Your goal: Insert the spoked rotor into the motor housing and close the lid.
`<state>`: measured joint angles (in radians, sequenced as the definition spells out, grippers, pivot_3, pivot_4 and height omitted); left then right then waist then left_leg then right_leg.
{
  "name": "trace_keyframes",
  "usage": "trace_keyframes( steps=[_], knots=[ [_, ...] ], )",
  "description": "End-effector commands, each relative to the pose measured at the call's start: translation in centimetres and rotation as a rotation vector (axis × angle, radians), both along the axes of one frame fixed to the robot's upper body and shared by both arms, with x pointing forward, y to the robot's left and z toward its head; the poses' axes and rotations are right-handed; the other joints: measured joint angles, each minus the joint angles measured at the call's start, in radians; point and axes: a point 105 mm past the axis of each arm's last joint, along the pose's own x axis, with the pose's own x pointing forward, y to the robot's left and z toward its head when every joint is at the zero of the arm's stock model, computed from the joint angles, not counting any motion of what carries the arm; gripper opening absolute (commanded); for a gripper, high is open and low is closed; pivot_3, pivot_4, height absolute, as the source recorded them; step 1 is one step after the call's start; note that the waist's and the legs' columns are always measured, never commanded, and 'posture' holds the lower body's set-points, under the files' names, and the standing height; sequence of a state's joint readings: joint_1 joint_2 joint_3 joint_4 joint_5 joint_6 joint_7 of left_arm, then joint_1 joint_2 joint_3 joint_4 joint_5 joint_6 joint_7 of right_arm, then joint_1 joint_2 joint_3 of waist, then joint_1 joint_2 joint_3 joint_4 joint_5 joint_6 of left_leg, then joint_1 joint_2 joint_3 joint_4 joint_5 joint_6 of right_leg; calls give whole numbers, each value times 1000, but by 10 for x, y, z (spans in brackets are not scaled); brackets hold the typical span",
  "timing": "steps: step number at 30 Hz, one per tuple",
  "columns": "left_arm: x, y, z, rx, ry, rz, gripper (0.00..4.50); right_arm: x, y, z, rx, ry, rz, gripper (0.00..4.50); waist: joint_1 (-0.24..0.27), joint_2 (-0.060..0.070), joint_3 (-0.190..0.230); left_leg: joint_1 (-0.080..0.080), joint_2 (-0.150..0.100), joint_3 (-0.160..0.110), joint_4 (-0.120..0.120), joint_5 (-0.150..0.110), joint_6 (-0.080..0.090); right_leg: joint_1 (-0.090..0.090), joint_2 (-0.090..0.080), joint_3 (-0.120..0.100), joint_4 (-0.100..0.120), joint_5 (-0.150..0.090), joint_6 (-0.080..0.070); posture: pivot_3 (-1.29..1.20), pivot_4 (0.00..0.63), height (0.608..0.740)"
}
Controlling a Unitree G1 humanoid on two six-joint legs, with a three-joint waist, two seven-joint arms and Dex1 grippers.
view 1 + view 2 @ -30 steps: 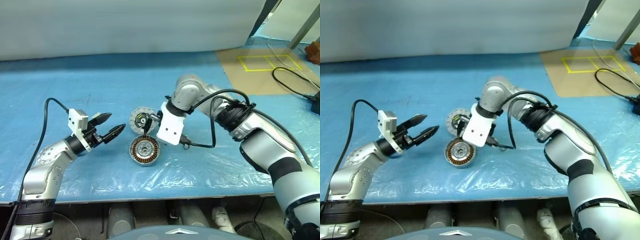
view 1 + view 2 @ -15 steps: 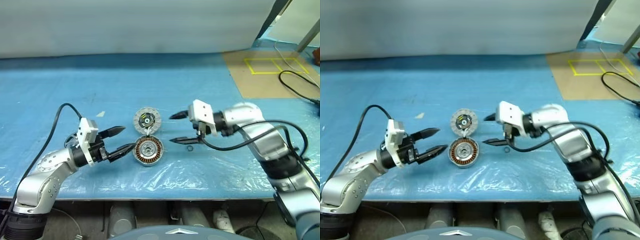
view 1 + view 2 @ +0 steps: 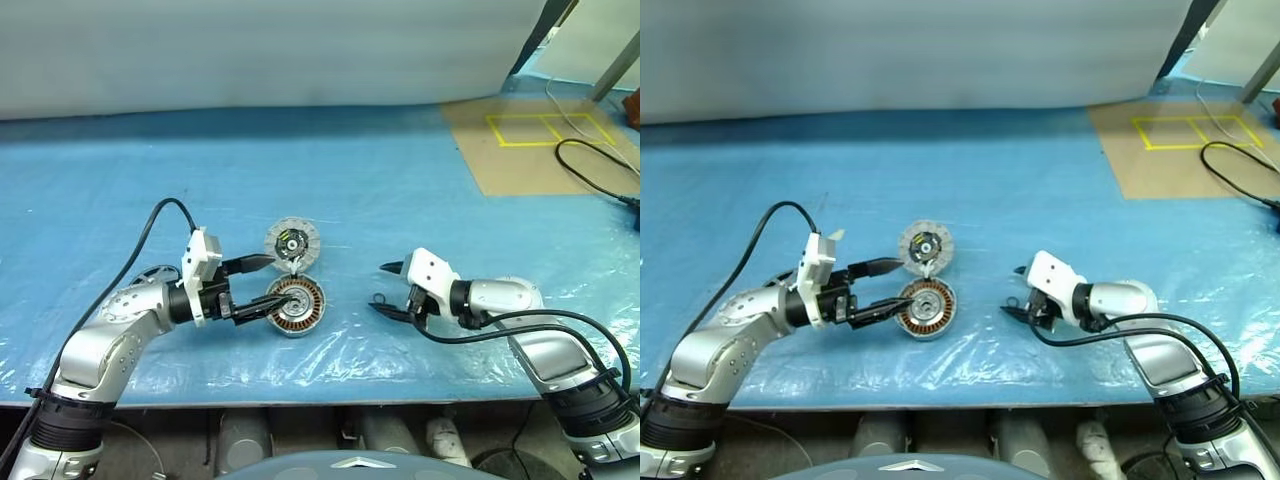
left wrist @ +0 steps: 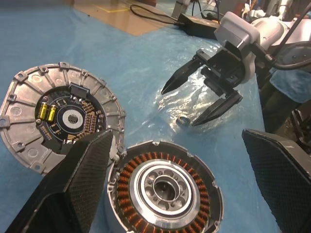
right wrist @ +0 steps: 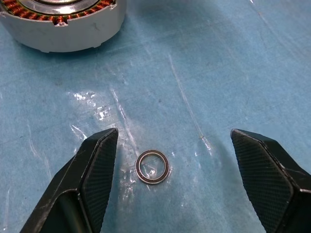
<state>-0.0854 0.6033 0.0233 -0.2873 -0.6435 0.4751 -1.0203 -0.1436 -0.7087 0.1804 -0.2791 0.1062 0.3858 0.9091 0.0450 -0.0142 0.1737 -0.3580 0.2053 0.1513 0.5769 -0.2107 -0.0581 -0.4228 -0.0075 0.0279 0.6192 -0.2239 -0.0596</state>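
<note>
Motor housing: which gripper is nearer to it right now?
Left. The left gripper is open with its fingertips flanking the motor housing at its rim. The right gripper is open farther off on the other side, over a small metal ring.

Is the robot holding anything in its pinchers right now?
No. Both are open and empty: the left gripper flanks the motor housing, the right gripper hovers around a small ring.

Bright even light; glare on plastic sheet (image 3: pixel 330 350).
</note>
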Motion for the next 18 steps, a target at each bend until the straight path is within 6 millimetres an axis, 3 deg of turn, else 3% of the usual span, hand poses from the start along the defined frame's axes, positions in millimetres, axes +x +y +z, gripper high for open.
trace_keyframes(
  steps=[1,8,18],
  knots=[
    [1,-1,8,-8,-28,-12,4500,-2,-2,6,-3,-39,8,3890,2,0,0,0,0,0,0,0,0,0,0,0,0,0,0,0,150,740],
    [-6,-4,7,-16,-17,-18,4500,-16,-8,-13,1,53,1,3890,4,0,0,5,0,0,0,0,0,5,-1,0,-1,-2,-3,0,150,740],
    [-6,-5,5,-16,-13,-1,4500,-16,-19,-32,57,147,-100,3890,3,0,0,10,0,0,0,-2,3,14,-1,0,-2,-5,2,0,150,740]
  ],
)
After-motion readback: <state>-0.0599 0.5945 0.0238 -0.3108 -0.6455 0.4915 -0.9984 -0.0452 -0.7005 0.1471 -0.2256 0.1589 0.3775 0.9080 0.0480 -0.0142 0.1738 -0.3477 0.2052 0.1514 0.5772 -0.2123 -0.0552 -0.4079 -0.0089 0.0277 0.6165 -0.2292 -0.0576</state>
